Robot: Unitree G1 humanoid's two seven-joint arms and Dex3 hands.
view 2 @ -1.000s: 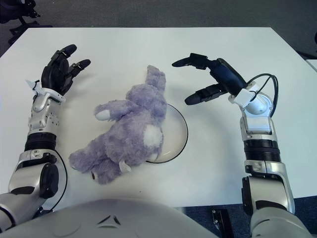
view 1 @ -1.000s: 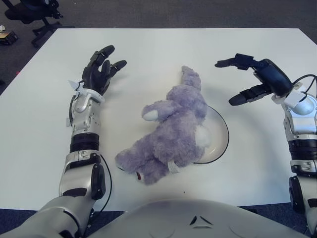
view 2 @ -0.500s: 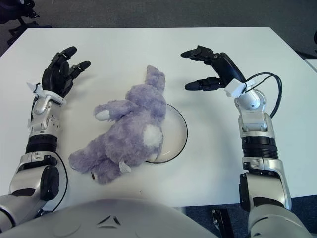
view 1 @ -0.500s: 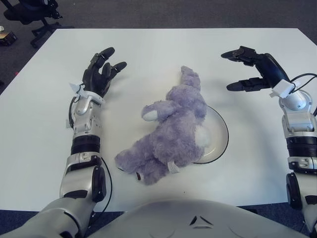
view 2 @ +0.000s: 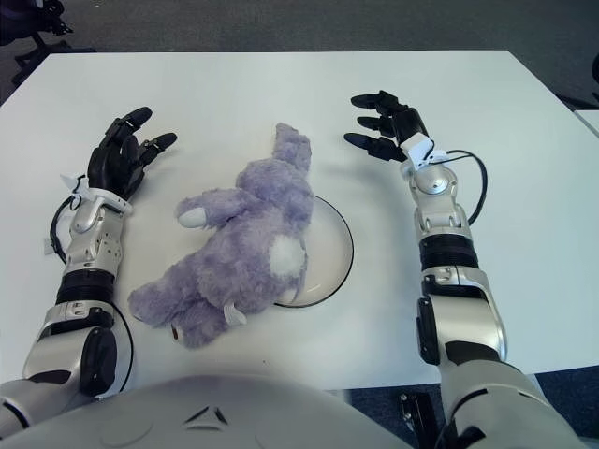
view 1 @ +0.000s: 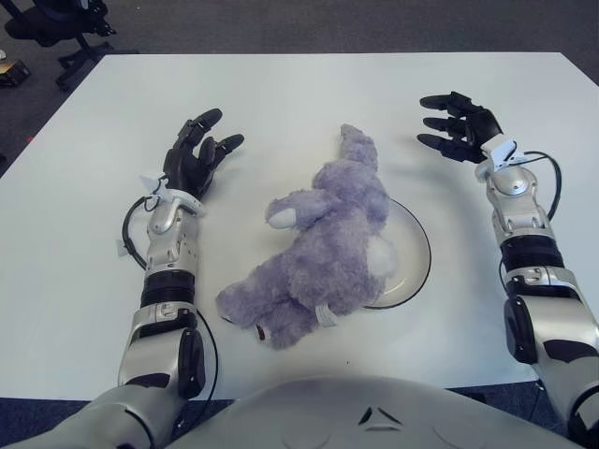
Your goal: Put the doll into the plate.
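A fluffy purple doll (view 1: 323, 243) lies on its side in the middle of the white table, its body overlapping the left part of a white plate with a dark rim (view 1: 412, 262); its legs reach off the plate to the lower left. My left hand (view 1: 195, 154) is held above the table left of the doll, fingers spread, empty. My right hand (view 1: 456, 124) is held above the table to the upper right of the plate, fingers spread, empty. Neither hand touches the doll.
The white table (view 1: 299, 94) stretches to dark carpet at the back. An office chair base (view 1: 56, 23) stands off the far left corner.
My right hand has lowered and drawn back toward the table at the upper right, turning palm down. My left hand has shifted slightly toward me. The doll has not moved.
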